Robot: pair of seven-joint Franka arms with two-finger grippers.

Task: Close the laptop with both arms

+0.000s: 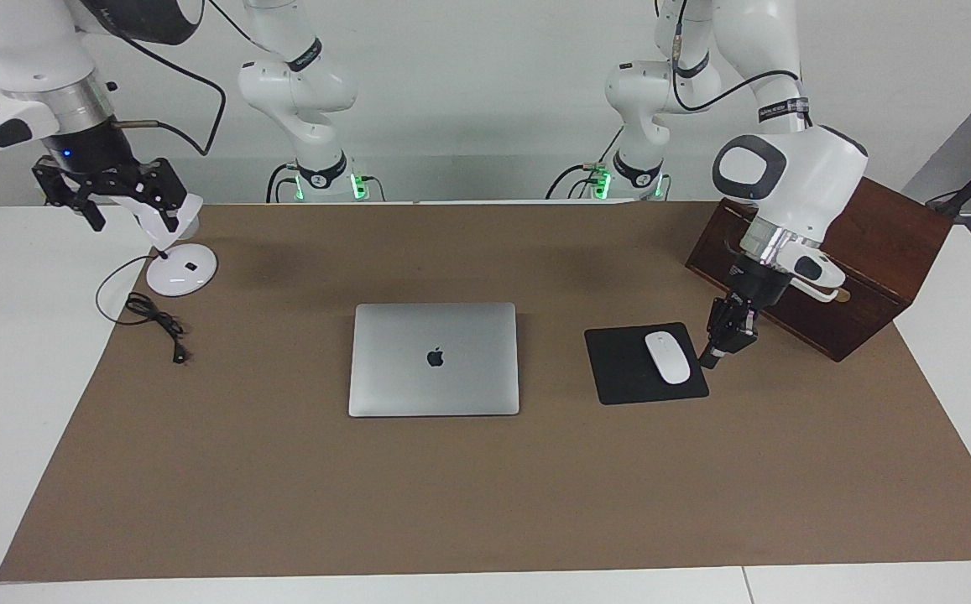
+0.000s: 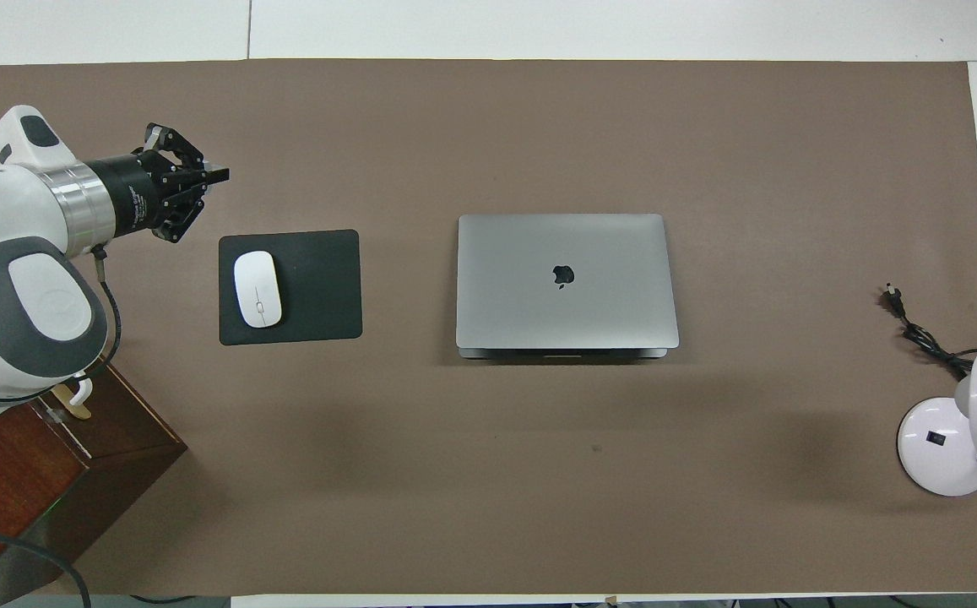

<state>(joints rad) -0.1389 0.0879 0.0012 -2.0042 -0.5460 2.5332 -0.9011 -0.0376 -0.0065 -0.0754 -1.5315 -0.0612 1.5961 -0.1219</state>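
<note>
Laptop [image 1: 434,359] lies shut, edges clear; my left gripper [image 1: 718,344], pinched closed, hangs beside the mouse pad [image 1: 629,369]; right gripper [image 1: 107,195] spread wide.
</note>
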